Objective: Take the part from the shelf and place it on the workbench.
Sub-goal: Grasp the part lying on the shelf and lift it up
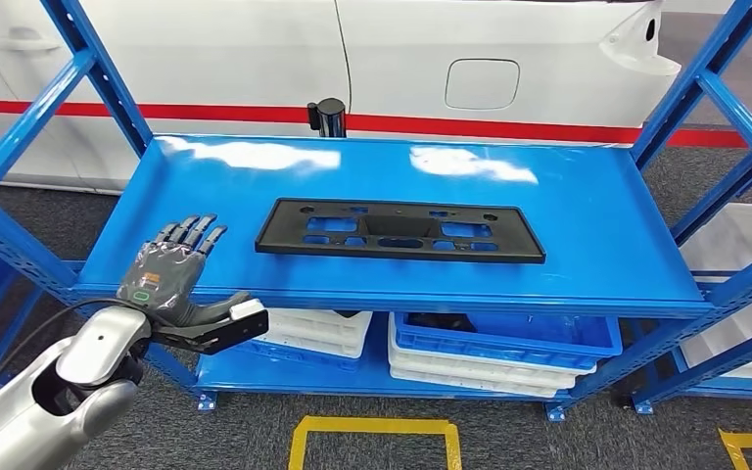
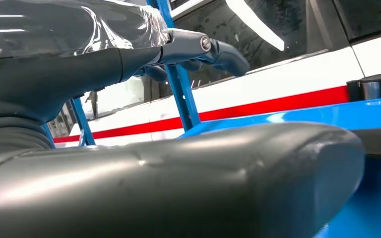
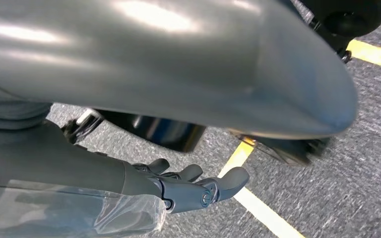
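A long black plastic part (image 1: 399, 231) with several cut-outs lies flat in the middle of the blue shelf board (image 1: 587, 225). My left hand (image 1: 171, 269) hovers over the shelf's front left corner, fingers spread and holding nothing, well to the left of the part. In the left wrist view the thumb (image 2: 178, 183) and dark fingers (image 2: 203, 49) stand apart above the blue board (image 2: 372, 198). My right hand (image 3: 178, 191) hangs over the grey floor with fingers loosely extended, empty.
Blue shelf uprights (image 1: 88, 73) flank the board on both sides. A black cylinder (image 1: 328, 116) stands at the board's back edge before a white car (image 1: 401, 59). White and blue bins (image 1: 490, 348) sit on the lower level. Yellow floor tape (image 1: 372, 431) marks the floor.
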Motion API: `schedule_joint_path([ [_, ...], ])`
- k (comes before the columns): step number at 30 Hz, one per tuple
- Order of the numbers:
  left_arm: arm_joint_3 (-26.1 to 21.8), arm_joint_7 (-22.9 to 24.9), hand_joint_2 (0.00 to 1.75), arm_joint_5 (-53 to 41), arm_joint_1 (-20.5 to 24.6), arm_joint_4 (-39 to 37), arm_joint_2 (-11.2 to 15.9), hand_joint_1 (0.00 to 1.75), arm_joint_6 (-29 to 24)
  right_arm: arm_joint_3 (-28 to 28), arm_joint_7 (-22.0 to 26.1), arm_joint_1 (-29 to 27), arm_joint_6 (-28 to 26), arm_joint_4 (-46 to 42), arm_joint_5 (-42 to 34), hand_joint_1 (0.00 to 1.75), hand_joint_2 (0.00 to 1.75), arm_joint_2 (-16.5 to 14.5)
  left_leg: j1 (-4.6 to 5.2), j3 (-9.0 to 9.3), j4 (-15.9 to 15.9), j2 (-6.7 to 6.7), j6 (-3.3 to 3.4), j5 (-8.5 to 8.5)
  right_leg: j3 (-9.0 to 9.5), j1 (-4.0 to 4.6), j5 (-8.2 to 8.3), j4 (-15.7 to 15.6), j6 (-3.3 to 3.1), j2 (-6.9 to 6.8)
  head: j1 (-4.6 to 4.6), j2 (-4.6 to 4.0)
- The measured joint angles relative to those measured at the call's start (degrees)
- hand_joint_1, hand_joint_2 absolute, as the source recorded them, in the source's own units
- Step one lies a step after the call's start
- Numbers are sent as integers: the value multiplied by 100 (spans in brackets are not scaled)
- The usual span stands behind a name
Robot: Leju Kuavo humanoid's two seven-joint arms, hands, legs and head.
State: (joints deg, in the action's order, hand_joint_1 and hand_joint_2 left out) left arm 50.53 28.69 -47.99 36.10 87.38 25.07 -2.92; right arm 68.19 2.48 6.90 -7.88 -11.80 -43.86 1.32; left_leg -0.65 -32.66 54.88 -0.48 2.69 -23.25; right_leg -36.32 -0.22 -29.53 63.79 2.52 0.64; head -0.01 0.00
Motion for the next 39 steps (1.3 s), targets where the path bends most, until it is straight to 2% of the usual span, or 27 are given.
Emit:
schedule_joint_path([
  [2, 5, 4, 0, -1, -3, -22, 0, 0, 1, 0, -1, -9, 1, 0, -1, 0, 0, -2, 14, 13, 0, 6, 29, -17, -419, -3, -263, 788, 12, -1, 3, 0],
  [3, 8, 5, 0, -1, -6, -32, 0, 0, 2, 1, -1, -13, 1, 0, -1, 0, 0, -3, 20, 21, 0, 5, 37, -26, -520, -3, -247, 926, 9, -1, 4, -1],
  [4, 9, 5, 0, -1, -7, -39, 0, 0, 3, 1, -1, -14, 1, 0, -1, 0, 0, -3, 24, 37, 0, 2, 39, -36, -498, -2, -120, 815, -2, -1, 4, -1],
  [6, 8, 5, 0, -2, -1, -46, 0, 0, 6, 1, -1, -11, 1, 0, -2, 0, 0, -3, 27, 85, 0, -5, 29, -66, -139, 2, 317, 9, -47, -1, 5, -1],
  [7, 7, 5, 0, -2, 5, -48, 0, 0, 8, 1, -1, -8, 0, 0, -3, 0, 0, -3, 38, 103, 2, -9, 10, -87, 59, 16, 475, -405, -69, -3, 4, 0],
  [8, 7, 5, 0, -3, 12, -51, 0, 0, 9, 0, -1, -5, 0, 0, -4, 0, 0, -2, 45, 112, 4, -12, -11, -103, 197, 29, 567, -698, -87, -3, 4, 0],
  [9, 8, 5, 0, -3, 17, -57, 0, 0, 10, 0, -1, -4, -1, 0, -5, 0, 0, -2, 49, 114, 3, -14, -35, -116, 260, 43, 584, -836, -102, -4, 3, 0],
  [12, 4, 6, 0, -3, 32, -78, -3, 0, 12, 0, 2, -4, -1, 0, -7, 0, 0, -3, 29, 110, 14, -13, -127, -160, 293, 56, 579, -901, -172, -1, 2, 0],
  [14, 2, 7, 0, -7, 56, -87, -3, 0, 21, 0, 5, -1, -1, 0, -8, 0, 0, -7, 19, -44, 358, -6, -183, -352, 344, 38, 593, -950, -226, -3, -5, -1],
  [16, 17, 4, 0, -9, 67, -99, -2, 0, 56, 0, 9, -1, -1, 0, -11, 0, 0, -12, 8, -444, 1141, 0, -226, -678, 373, 33, 576, -955, -255, -6, -14, -1],
  [17, 33, -3, 0, -3, 63, -109, -2, 0, 81, 0, 10, -2, 0, 0, -15, 0, 0, -14, 4, -659, 1515, 1, -246, -789, 382, 34, 565, -954, -262, -6, -15, -1],
  [18, 51, -14, 0, 16, 59, -120, -3, 0, 105, 0, 11, -4, 1, 0, -20, 0, 0, -15, 0, -800, 1715, 2, -262, -802, 392, 34, 553, -952, -265, -5, -16, 0],
  [19, 70, -30, 0, 49, 59, -130, -3, 0, 126, 0, 12, -5, 1, 0, -23, 0, 0, -15, -6, -826, 1676, 4, -272, -699, 408, 32, 538, -950, -261, -2, -16, 0],
  [20, 85, -45, 0, 100, 64, -137, -4, 0, 144, 0, 13, -6, 0, 0, -26, 0, 0, -18, -14, -728, 1394, 7, -278, -497, 432, 28, 519, -949, -251, 3, -16, 0],
  [22, 100, -92, 0, 309, 86, -143, -10, 0, 192, -1, 17, -4, -1, 0, -25, 0, 0, -26, -16, -344, 524, 17, -269, -57, 485, 33, 471, -943, -211, 16, -17, 0],
  [23, 103, -127, 0, 462, 96, -146, -16, 0, 222, -1, 19, 0, -1, 0, -25, 0, 0, -28, -9, -199, 207, 18, -244, 68, 497, 42, 451, -937, -187, 22, -18, -1],
  [24, 106, -175, 0, 649, 101, -152, -24, 0, 258, -2, 21, 3, -1, 0, -25, 0, 0, -30, 2, -120, 36, 17, -214, 115, 501, 50, 436, -933, -167, 25, -18, -1],
  [27, 113, -347, 0, 1225, 107, -178, -60, 0, 319, -1, 23, 7, 1, 0, -25, 0, 0, -30, 18, -90, -17, 10, -110, 103, 503, 45, 395, -918, -104, 27, -16, 0],
  [28, 114, -405, 0, 1428, 118, -183, -78, 0, 319, -1, 27, 8, 0, 0, -25, 0, 0, -30, 11, -75, -26, 13, -72, 101, 472, 39, 326, -824, -74, 23, -13, 0],
  [30, 126, -491, 0, 1738, 145, -187, -123, 0, 316, -1, 33, 10, 0, 0, -26, 0, 0, -34, 1, -49, -40, 24, -13, 93, 222, 20, 33, -274, -21, 13, -4, 0],
  [32, 167, -498, 0, 1710, 159, -190, -163, 0, 319, -1, 37, 3, 0, 0, -34, 0, 0, -39, 20, -43, -38, 33, 15, 80, -219, 5, -298, 570, 5, 9, 4, 0],
  [33, 197, -468, 0, 1569, 166, -190, -180, 0, 325, -1, 37, -3, 0, 0, -39, 0, 0, -41, 30, -40, -37, 34, 20, 75, -385, 1, -358, 850, 8, 8, 5, 0],
  [34, 233, -420, 0, 1369, 183, -190, -196, 0, 338, 0, 37, -6, 1, 0, -45, 0, 0, -41, 34, -32, -36, 30, 21, 71, -436, -2, -291, 885, 6, 7, 5, 0],
  [35, 273, -365, 0, 1149, 210, -190, -215, 0, 357, 0, 37, -7, 1, 0, -48, 0, 0, -41, 34, -20, -36, 25, 19, 65, -363, -3, -118, 671, -1, 6, 5, 0],
  [37, 349, -280, 0, 738, 293, -190, -261, 0, 405, -1, 37, 0, 0, 0, -51, 0, 0, -41, 35, 9, -33, 15, -4, 44, 22, -9, 319, -197, -11, 4, 5, -1],
  [38, 383, -260, 0, 576, 336, -190, -280, 0, 427, -1, 37, 4, 0, 0, -50, 0, 0, -42, 42, 15, -29, 10, -23, 31, 186, -8, 460, -561, -24, 5, 5, -1],
  [39, 415, -250, 0, 434, 370, -190, -301, 0, 444, -2, 37, 5, -1, 0, -49, 0, 0, -43, 49, 14, -27, 6, -46, 23, 283, -2, 526, -781, -38, 7, 4, -1],
])
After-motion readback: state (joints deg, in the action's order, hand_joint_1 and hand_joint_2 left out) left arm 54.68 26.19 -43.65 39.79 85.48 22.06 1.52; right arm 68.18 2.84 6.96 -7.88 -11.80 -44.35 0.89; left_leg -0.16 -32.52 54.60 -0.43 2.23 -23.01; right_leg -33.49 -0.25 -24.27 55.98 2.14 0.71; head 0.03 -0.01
